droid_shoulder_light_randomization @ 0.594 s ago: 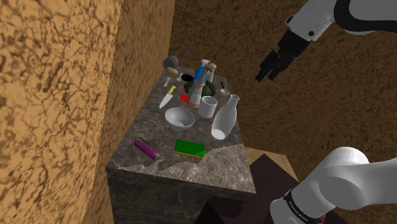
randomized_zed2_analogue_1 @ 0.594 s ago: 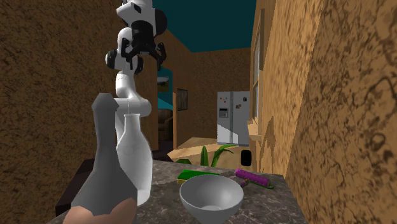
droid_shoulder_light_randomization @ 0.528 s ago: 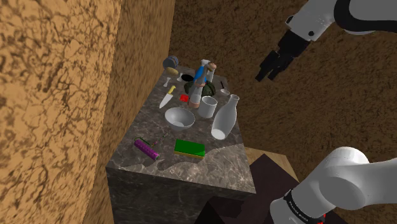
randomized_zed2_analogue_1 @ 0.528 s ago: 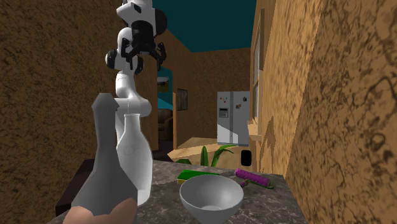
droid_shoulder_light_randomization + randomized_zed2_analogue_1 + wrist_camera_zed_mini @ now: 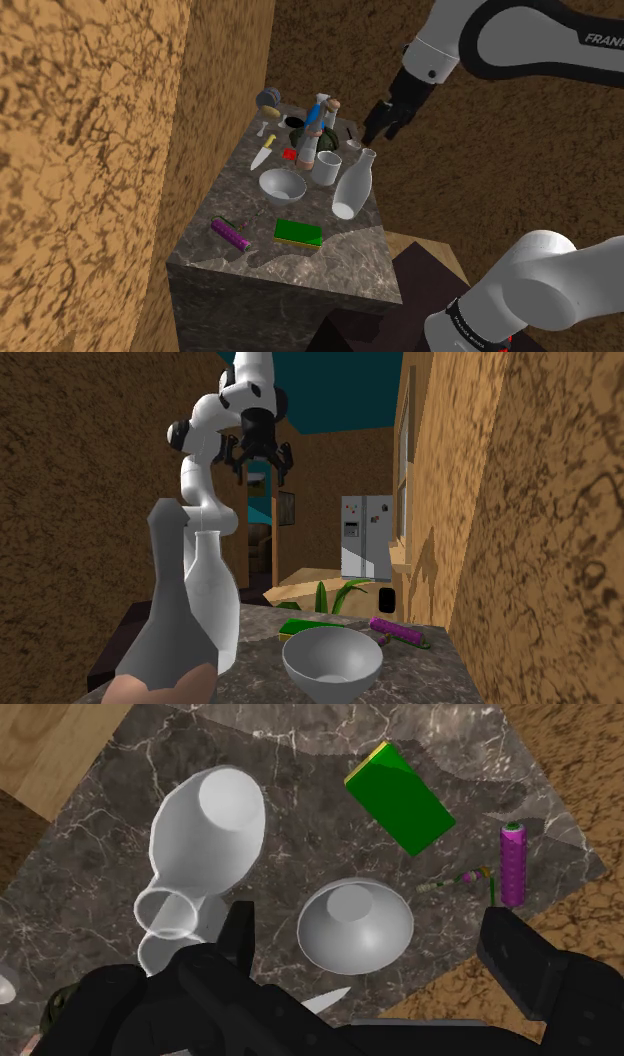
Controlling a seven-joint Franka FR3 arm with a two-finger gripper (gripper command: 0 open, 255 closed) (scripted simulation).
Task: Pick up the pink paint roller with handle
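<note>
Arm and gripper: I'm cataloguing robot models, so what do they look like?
The arm has rounded white shells with dark sections at the joints. One dark section bears pale lettering starting FRANK, cut off by the picture's edge. The gripper is all black, with two blocky black fingers.

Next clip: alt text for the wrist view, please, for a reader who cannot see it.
The black hand, open and empty, hangs above a dark marble tabletop where a magenta paint roller lies untouched near one of its fingers. A white bowl shows between the fingers, with a white vase and a green pad around it.
</note>
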